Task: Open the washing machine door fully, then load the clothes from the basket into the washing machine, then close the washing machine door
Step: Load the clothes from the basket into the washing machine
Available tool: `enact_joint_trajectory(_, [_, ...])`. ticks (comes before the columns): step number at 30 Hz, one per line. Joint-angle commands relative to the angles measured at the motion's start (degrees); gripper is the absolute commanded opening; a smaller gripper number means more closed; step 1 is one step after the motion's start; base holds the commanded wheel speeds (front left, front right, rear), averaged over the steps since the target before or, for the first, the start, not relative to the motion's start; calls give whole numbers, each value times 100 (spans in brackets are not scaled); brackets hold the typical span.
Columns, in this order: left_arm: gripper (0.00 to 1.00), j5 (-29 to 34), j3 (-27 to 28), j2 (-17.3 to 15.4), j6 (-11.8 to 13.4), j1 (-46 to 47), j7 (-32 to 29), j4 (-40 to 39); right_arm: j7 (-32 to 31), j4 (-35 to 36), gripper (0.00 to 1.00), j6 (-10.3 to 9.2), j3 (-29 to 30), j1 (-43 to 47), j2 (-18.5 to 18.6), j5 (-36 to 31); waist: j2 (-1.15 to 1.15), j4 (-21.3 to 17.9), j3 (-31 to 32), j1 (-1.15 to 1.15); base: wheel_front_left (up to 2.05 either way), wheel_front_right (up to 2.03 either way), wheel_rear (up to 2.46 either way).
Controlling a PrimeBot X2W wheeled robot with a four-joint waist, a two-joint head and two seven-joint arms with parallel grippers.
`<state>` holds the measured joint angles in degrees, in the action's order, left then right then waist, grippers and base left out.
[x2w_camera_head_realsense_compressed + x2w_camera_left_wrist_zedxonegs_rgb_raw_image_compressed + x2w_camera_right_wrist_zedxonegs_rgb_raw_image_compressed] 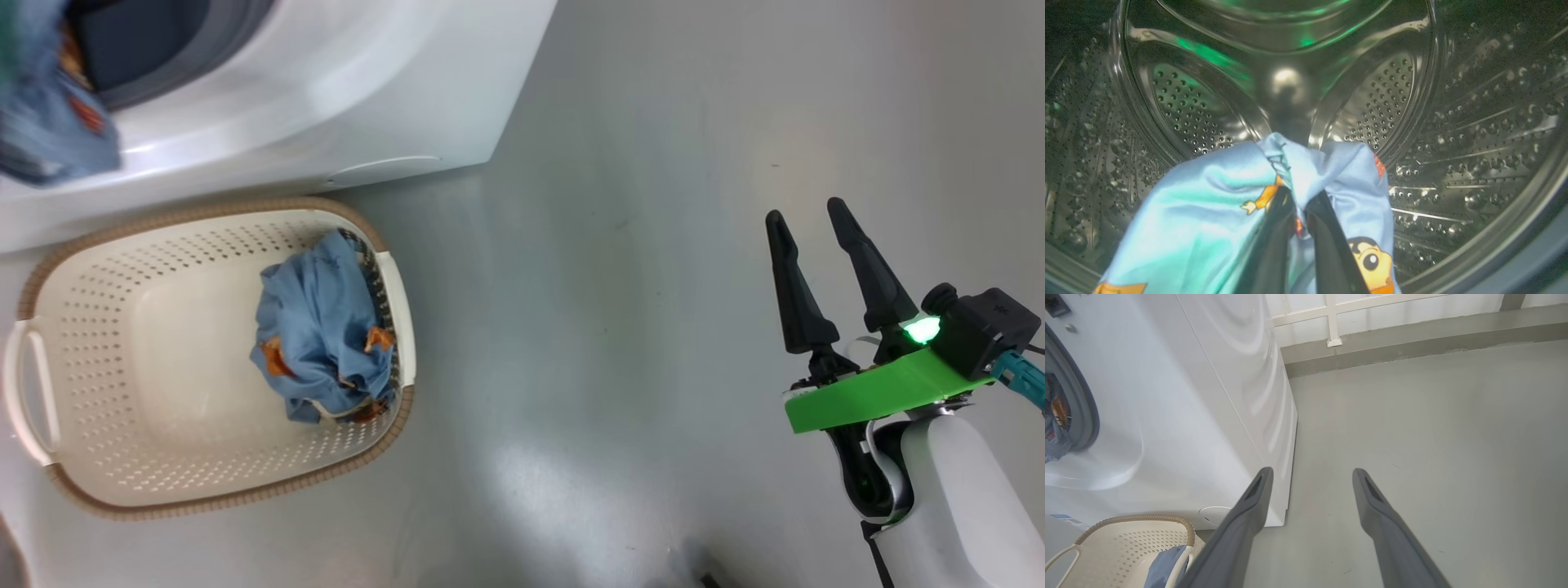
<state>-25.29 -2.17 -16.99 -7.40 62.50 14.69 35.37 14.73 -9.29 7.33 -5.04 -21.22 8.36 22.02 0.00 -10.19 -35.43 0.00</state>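
Inside the washing machine drum (1474, 143), the left pincer (1299, 200) is clenched on one garment (1208, 212). The fabric appears soft, light and limp, so a bunched fold is the best place to pinch it. Right of that pincer, the basket (98, 327) holds the second garment (322, 335). Farther right, the right pincer (806, 211) stands released and empty. Count: two garments, one basket.

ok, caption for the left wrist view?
Left hand shut on a light-blue garment inside the washing machine's steel drum.
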Motion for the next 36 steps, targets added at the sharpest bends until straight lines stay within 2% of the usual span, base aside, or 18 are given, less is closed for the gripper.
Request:
enact_joint_trajectory(1, [0, 131, 68, -383, -9, 354, 30, 22, 27, 104, 100, 16, -138, 15, -27, 98, 0, -95, -56, 0, 0, 0, 0])
enact_joint_trajectory(6, [0, 314, 106, -485, -9, 955, 30, 95, 27, 142, 100, 16, -130, -32, -75, 106, 0, -177, -172, 0, 0, 0, 0])
enact_joint_trajectory(10, [2, 454, 86, -484, -9, 1026, 30, 156, 27, 148, 100, 16, -137, -44, -112, 107, 0, -223, -213, 0, 0, 0, 0])
enact_joint_trajectory(11, [28, 492, 45, -496, -9, 1005, 30, 231, 27, 143, 100, 16, -141, -44, -119, 109, 0, -230, -213, 0, 0, 0, 0])
enact_joint_trajectory(12, [45, 467, 59, -481, -9, 974, 30, 354, 27, 137, 100, 16, -147, -42, -127, 112, 0, -236, -204, 0, 0, 0, 0])
enact_joint_trajectory(13, [100, 452, 31, -480, -9, 939, 30, 549, 27, 127, 100, 16, -155, -40, -136, 113, 0, -241, -197, 0, 0, 0, 0])
enact_joint_trajectory(20, [100, 406, -208, -563, -9, 983, 31, 1340, 27, 111, 100, 16, -188, -40, -147, 125, 0, -256, -172, 0, 0, 0, 0])
enact_joint_trajectory(26, [100, 287, -272, -562, -9, 1057, 31, 1715, 27, 113, 100, 16, -166, -34, -106, 145, 0, -222, -142, 0, 0, 0, 0])
enact_joint_trajectory(36, [100, 237, -35, -297, -9, 372, 31, 1562, 27, 88, 100, 16, -125, 29, -40, 109, 0, -89, 40, 0, 0, 0, 0])
